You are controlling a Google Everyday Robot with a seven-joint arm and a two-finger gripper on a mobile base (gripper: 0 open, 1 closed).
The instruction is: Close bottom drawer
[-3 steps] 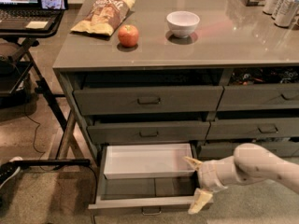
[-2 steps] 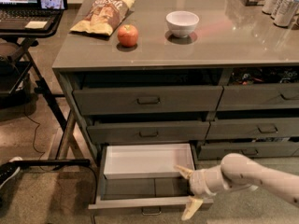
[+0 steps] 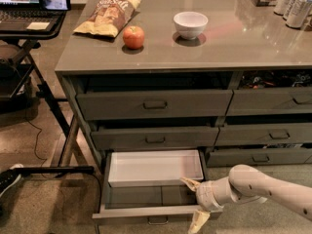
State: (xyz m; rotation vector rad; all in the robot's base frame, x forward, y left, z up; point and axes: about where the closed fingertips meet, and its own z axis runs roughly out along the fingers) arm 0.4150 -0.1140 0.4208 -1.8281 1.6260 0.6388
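Note:
The bottom drawer (image 3: pixel 151 212) of the left stack is pulled far out, with a white shallow tray (image 3: pixel 155 167) inside at its back and a small metal loop handle (image 3: pixel 158 221) on its grey front. My gripper (image 3: pixel 193 204) is at the drawer's right front corner, coming in from the right. Its two cream fingers are spread apart, one (image 3: pixel 189 183) over the drawer's inside and one (image 3: pixel 197 222) outside the front panel, so the front edge lies between them. It holds nothing.
Two closed grey drawers (image 3: pixel 155 105) sit above, and another stack (image 3: pixel 271 134) stands to the right. The counter holds a chip bag (image 3: pixel 108 14), an apple (image 3: pixel 133 36), a white bowl (image 3: pixel 190 24) and cans (image 3: pixel 294 4). A laptop stand (image 3: pixel 29 23) stands on the left.
My gripper and arm have moved down, mostly, at the drawer's right front corner. The drawer has not visibly moved.

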